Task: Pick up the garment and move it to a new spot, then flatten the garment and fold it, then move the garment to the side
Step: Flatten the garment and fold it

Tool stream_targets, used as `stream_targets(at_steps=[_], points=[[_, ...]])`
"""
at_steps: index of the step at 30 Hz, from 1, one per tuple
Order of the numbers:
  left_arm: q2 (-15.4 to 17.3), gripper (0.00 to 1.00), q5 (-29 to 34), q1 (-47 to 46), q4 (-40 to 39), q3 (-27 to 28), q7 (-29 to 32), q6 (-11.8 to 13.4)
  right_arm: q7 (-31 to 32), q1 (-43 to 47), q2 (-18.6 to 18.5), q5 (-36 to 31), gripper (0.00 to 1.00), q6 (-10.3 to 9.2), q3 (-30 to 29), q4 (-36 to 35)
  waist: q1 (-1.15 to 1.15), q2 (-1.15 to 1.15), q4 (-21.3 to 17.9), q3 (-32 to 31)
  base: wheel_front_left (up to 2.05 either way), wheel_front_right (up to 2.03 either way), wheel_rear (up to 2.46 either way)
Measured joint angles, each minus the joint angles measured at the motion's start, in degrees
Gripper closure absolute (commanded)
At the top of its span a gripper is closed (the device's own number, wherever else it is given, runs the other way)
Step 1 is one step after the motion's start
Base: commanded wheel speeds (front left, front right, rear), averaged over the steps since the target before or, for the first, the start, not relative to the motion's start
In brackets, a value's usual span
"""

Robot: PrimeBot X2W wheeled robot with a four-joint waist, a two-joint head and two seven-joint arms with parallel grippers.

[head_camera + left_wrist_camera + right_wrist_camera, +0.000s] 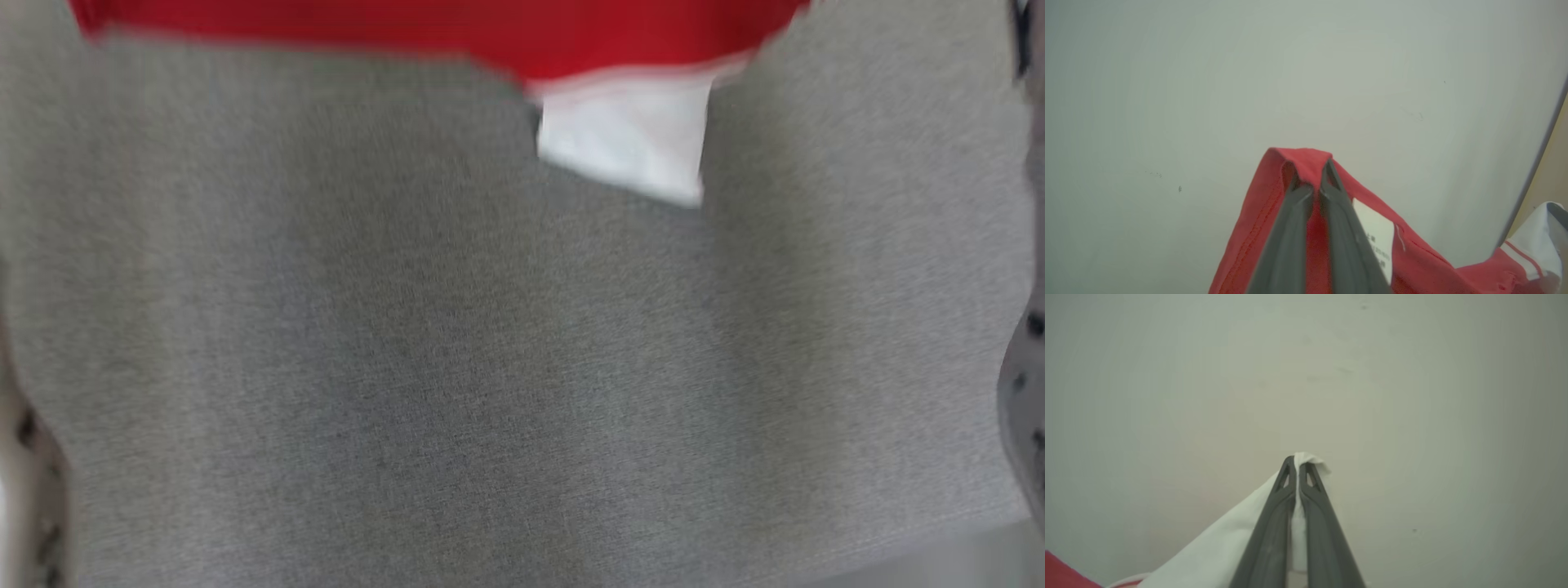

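Note:
The garment [490, 33] is red with a white part [629, 139]; in the blurred head view it lies along the top edge. My left gripper [1314, 175] is shut on a folded red hem of the garment [1257, 228], beside a white printed label [1376, 232]. A white striped part [1531, 241] trails at the lower right of that view. My right gripper [1298, 463] is shut on a bunched edge of the garment's white cloth [1220, 551], with a sliver of red [1061, 575] at the lower left. Both hold the cloth in front of a pale wall.
A pale wall [1208, 81] lies behind the left fingers, its dark edge [1535, 171] running down the right with a tan surface beyond. The same pale wall [1412, 416] backs the right fingers. A grey textured surface [490, 367] spreads across the head view, speckled strips at both sides.

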Motion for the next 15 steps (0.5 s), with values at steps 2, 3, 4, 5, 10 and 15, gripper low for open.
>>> stream_targets(at_steps=[2, 3, 4, 5, 10, 15], points=[[0.83, 1.00, 1.75, -4.29, 0.73, 0.36, -3.49, 0.10, -4.93, -5.32, 1.11, 0.03, 1.00, 0.01, -2.98, 2.35, 0.00, 0.00, -0.08, 3.03, 0.00, 0.00, 0.00], [1.01, 1.00, 2.35, -6.30, 1.43, 0.53, -5.38, -0.03, -7.35, -7.95, 1.63, 0.03, 1.00, 0.01, -4.87, 3.72, 0.00, 0.00, -0.10, 4.52, 0.00, 0.00, 0.00], [1.16, 1.00, 2.79, -8.06, 2.10, 0.57, -7.10, -0.07, -9.60, -10.15, 1.78, -0.07, 1.00, 0.01, -5.89, 4.85, -0.01, 0.00, -0.11, 5.91, 0.00, 0.00, 0.00], [1.27, 1.00, 3.27, -9.66, 2.57, 0.62, -8.65, -0.11, -11.45, -11.91, 1.82, -0.42, 1.00, 0.01, -6.75, 5.56, -0.01, 0.00, -0.12, 7.24, 0.00, 0.00, 0.00], [1.78, 1.00, 5.95, -16.28, 3.90, 0.36, -16.66, -0.64, -15.06, -19.33, 2.75, -1.52, 1.00, 0.01, -10.67, 5.81, 0.00, 0.00, 0.06, 12.98, 0.00, 0.00, 0.00], [1.59, 1.00, 6.56, -16.99, 4.91, 0.27, -19.96, -1.65, -15.47, -18.18, 2.22, -4.06, 1.00, 0.01, -8.02, 2.01, -0.02, -0.01, 0.48, 17.20, 0.00, 0.00, 0.00]])
